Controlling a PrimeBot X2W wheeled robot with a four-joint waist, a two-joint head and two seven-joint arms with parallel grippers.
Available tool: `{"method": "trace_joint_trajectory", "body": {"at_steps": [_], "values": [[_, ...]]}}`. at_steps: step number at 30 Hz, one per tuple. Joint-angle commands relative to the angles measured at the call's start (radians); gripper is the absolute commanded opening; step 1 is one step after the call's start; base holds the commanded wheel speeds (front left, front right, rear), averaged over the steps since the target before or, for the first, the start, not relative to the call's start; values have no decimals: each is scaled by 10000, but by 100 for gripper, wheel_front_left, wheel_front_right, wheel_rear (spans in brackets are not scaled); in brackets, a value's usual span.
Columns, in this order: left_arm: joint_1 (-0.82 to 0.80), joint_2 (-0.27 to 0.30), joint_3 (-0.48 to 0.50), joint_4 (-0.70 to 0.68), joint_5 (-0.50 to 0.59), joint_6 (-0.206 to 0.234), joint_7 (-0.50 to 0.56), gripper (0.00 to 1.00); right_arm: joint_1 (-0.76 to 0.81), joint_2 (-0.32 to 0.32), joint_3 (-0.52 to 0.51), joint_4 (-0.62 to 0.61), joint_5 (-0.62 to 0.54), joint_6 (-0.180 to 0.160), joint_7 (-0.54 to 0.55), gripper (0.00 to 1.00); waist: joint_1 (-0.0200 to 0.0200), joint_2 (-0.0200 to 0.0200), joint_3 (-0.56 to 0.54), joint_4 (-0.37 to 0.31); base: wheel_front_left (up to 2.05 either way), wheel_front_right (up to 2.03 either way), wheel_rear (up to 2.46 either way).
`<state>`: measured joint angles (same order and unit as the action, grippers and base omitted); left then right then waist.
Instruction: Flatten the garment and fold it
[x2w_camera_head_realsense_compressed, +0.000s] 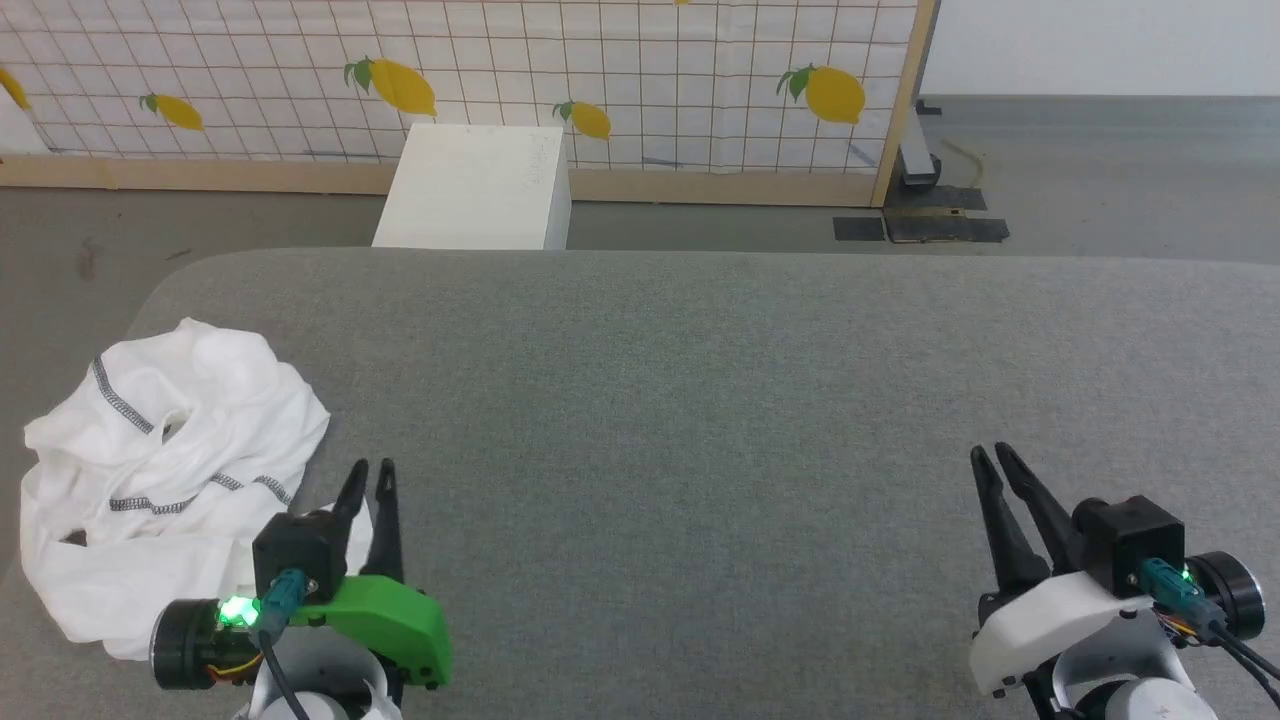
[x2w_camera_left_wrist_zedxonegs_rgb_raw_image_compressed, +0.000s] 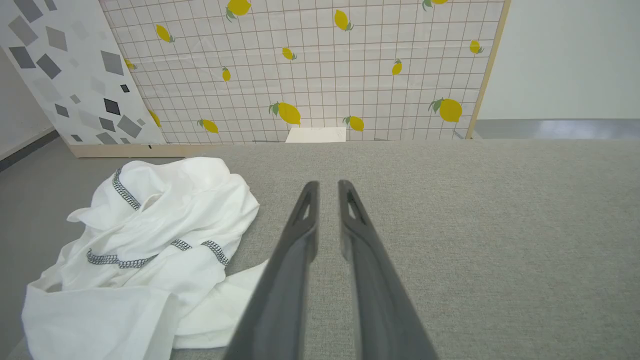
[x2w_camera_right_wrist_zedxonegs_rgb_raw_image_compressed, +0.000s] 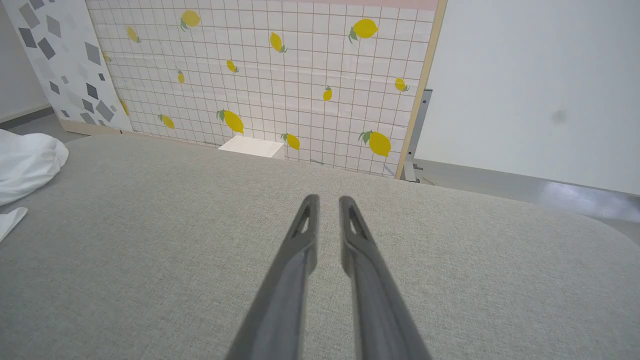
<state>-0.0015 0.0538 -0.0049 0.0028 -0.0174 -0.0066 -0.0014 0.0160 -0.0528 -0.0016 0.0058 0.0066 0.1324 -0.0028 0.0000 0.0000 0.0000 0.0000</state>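
Note:
The garment (x2w_camera_head_realsense_compressed: 170, 470) lies crumpled in a heap at the left end of the grey padded table (x2w_camera_head_realsense_compressed: 700, 400); it is white with grey stitched seams. My left gripper (x2w_camera_head_realsense_compressed: 372, 468) hovers just right of the heap's near edge, its fingers a narrow gap apart with nothing between them. In the left wrist view the garment (x2w_camera_left_wrist_zedxonegs_rgb_raw_image_compressed: 150, 240) lies left of my left gripper (x2w_camera_left_wrist_zedxonegs_rgb_raw_image_compressed: 324, 184), and one flap reaches under the left finger. My right gripper (x2w_camera_head_realsense_compressed: 990, 452) is far off at the table's right end, also narrowly open and empty. The right wrist view shows my right gripper (x2w_camera_right_wrist_zedxonegs_rgb_raw_image_compressed: 324, 199) and the garment (x2w_camera_right_wrist_zedxonegs_rgb_raw_image_compressed: 25, 160) at the left edge.
A rigid white box (x2w_camera_head_realsense_compressed: 475, 190) stands on the floor beyond the table's far edge, in front of a lemon-print grid screen (x2w_camera_head_realsense_compressed: 640, 80). The table's left corners are rounded, and the heap sits close to its left edge. Bare grey cloth stretches between the two grippers.

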Motion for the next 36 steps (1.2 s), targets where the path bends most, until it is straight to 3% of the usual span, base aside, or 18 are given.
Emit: {"method": "trace_joint_trajectory", "body": {"at_steps": [1,16,36], "values": [[-1,0,-8,2,-8,3,-4,100,-1,0,2,1,4,0,-5,100,0,0,0,0,0,0,0],[-154,8,-208,282,-240,182,-309,100,-66,3,-31,98,95,-2,-287,100,0,0,11,353,0,0,0],[-183,181,-263,519,-572,503,-724,100,-154,7,-37,332,312,-5,-669,100,0,0,-40,1999,-4,-4,-4]]}}
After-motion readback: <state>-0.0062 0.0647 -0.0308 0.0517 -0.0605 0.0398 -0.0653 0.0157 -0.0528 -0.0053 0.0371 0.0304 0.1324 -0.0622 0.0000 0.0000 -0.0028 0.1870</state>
